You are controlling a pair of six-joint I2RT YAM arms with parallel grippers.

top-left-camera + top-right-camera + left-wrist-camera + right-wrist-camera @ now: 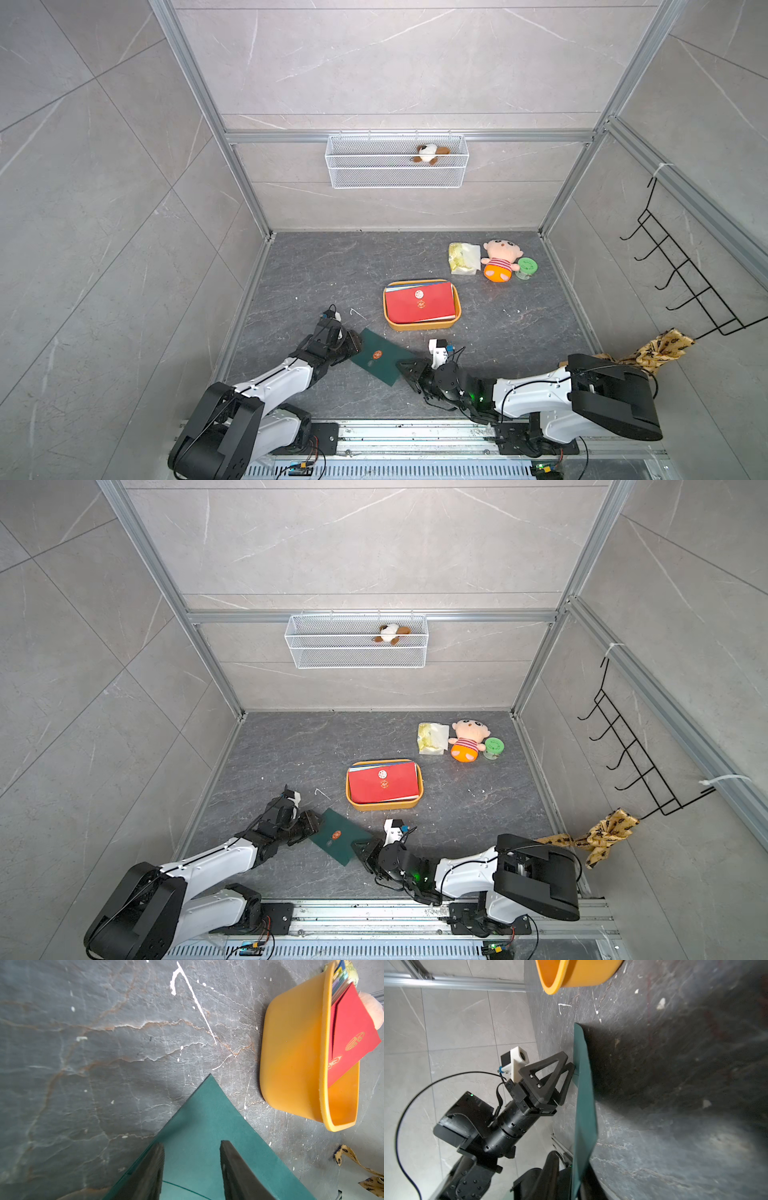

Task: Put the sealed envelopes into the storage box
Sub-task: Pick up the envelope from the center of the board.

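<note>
Between the two sets of fingers: green envelope (382, 365) is hanging tilted, one edge lifting off the table (316, 274) and throwing a shadow under it; it is waiting short of the box (420, 326), not yet inside.
Right gripper (405, 368): fingers are pinching the envelope's corner nearest that arm, the sheet passing edge-on between them in the right wrist view; this looks like the carrying grip.
Left gripper (192, 1143): fingers (234, 1167) are standing half spread, tips seeming to press on the envelope's face rather than nipping it; likely they are propping the sheet up so the other fingers are getting an edge.
Beyond the left fingertips: box is sitting well apart from both grippers, holding a stack (340, 982) with a red envelope (419, 305) on top, one corner poking over the rim.
Envelope make: thin matt card, bowing slightly between the two contacts, sharp-cornered, a small round seal sitting mid-face.
Box make: smooth yellow-orange plastic, oblong, rounded corners, rolled rim, shallow sloping walls.
Table make: dark stone-look slab, veined, flecked with white marks.
</note>
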